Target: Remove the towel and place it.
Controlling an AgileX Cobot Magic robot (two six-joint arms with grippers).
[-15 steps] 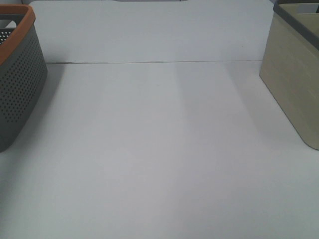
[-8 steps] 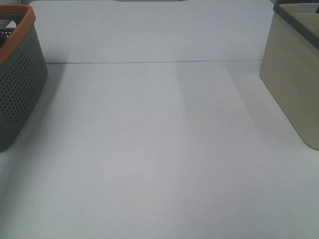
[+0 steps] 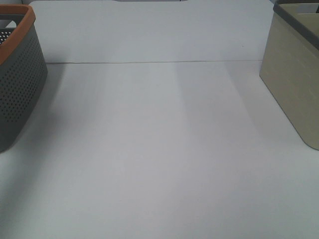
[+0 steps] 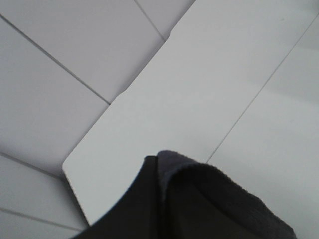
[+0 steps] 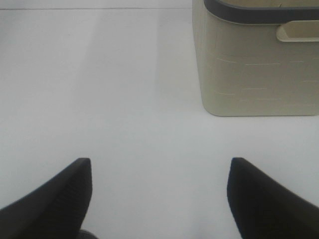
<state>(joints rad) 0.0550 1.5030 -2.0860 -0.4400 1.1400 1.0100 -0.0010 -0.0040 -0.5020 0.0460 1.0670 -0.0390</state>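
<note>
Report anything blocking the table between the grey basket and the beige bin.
Nothing visible does: the table is bare from the grey basket to the beige bin, and in front of the open right gripper. The towel itself is held in the shut left gripper.

A lab-style test bench
A plain white tabletop (image 3: 159, 159) filled the frame, a perforated grey basket (image 3: 20, 89) at upper left and a beige bin (image 3: 294, 79) at upper right (pale floor tiles (image 4: 65, 55) lay beyond).
</note>
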